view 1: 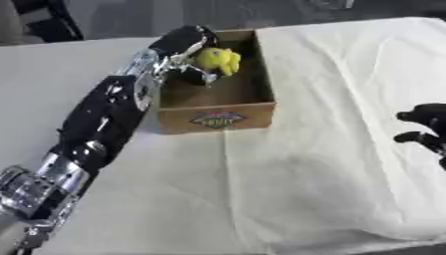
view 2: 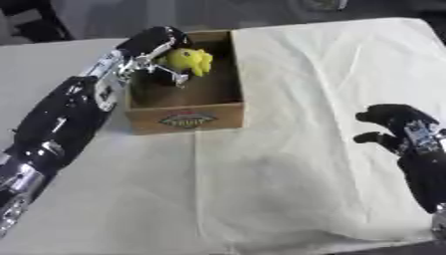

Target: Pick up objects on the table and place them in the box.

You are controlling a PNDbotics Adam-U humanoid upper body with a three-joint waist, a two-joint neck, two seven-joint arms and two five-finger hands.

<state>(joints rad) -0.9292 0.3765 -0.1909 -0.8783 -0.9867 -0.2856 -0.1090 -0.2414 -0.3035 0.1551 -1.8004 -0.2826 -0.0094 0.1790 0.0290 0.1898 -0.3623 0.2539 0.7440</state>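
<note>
Cardboard, brown and open-topped: one box [view 1: 218, 107] sits on the white cloth [view 1: 313, 174] that covers the table, a diamond-shaped label on its near wall. That box is our landmark. One arm comes in from the box's near left and reaches up along its left wall, and the left hand [view 1: 181, 44] is over the box's far left corner, inside the rim line. One yellow object [view 1: 218, 60] is right there at the hand, soft-looking and lumpy, and the fingers are curled round it, so the left hand has hold of it above the box's interior. Whether the object touches the box floor, I cannot tell. Apart from that one yellow thing, nothing else shows in the box.

Well off to the near right of the box, the right hand [view 2: 402, 130] hovers over the cloth, fingers bent inward, holding nothing. Two hands, one box, one object.
</note>
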